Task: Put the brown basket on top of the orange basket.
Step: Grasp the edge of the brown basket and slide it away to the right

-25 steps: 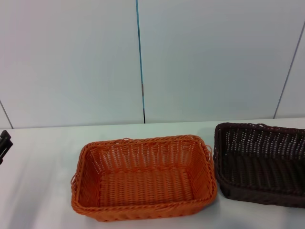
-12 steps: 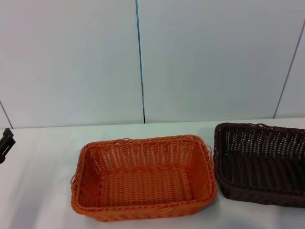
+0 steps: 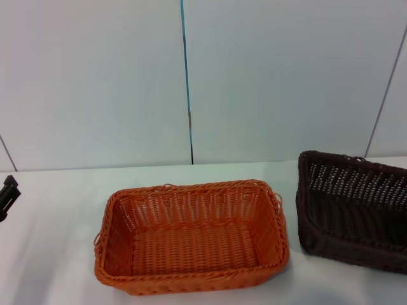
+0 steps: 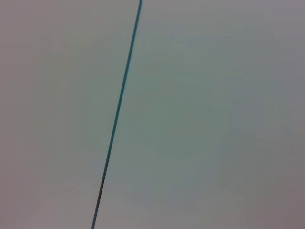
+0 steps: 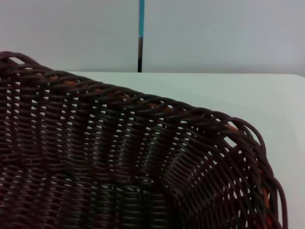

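The orange basket [image 3: 191,238] stands on the white table at the middle of the head view. The brown basket [image 3: 353,216] is to its right, a small gap away, tilted with its left end raised, and its right part is cut off by the picture edge. The right wrist view looks close into the brown basket [image 5: 119,157] over its braided rim. My right gripper does not show in any view. My left gripper [image 3: 6,194] shows as a dark part at the far left edge of the head view, away from both baskets.
The white table [image 3: 57,254] reaches back to a pale wall with a thin blue seam [image 3: 186,82]. The left wrist view shows only that wall and the seam [image 4: 119,105].
The brown basket has shifted to the right and its left end has risen, widening the gap to the orange basket. The left gripper has stayed in place at the edge.
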`<action>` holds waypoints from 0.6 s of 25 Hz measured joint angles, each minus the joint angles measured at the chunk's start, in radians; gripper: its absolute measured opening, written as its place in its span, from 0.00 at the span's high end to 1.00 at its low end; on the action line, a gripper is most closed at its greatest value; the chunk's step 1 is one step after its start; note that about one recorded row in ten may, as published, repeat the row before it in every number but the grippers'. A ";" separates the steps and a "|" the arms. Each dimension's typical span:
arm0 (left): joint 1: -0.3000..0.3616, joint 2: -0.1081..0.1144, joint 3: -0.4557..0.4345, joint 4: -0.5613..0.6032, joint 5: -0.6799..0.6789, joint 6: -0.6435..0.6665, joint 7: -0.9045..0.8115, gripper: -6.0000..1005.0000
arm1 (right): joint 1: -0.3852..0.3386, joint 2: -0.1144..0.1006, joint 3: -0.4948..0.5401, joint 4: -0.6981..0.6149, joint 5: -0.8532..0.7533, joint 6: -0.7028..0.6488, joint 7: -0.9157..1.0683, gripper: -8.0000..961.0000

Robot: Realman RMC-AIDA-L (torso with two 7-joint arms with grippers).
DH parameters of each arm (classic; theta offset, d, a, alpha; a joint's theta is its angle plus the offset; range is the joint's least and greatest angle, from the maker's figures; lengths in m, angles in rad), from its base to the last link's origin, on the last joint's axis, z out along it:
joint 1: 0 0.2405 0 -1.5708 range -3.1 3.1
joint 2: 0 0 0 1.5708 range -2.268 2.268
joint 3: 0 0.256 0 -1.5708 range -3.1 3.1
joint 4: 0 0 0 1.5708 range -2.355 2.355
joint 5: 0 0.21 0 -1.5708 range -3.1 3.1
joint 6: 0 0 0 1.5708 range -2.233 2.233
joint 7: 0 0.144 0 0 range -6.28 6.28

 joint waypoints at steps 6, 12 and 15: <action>-0.004 0.000 0.000 -0.013 0.000 -0.015 0.016 0.13 | 0.001 -0.001 -0.001 -0.005 0.000 -0.009 0.006 0.30; 0.000 0.000 -0.002 -0.033 0.000 -0.031 0.026 0.13 | -0.011 0.008 0.008 -0.001 -0.001 -0.013 0.010 0.32; 0.005 0.002 -0.002 -0.048 0.000 -0.031 0.031 0.13 | -0.020 0.017 0.029 0.003 -0.001 -0.010 0.011 0.35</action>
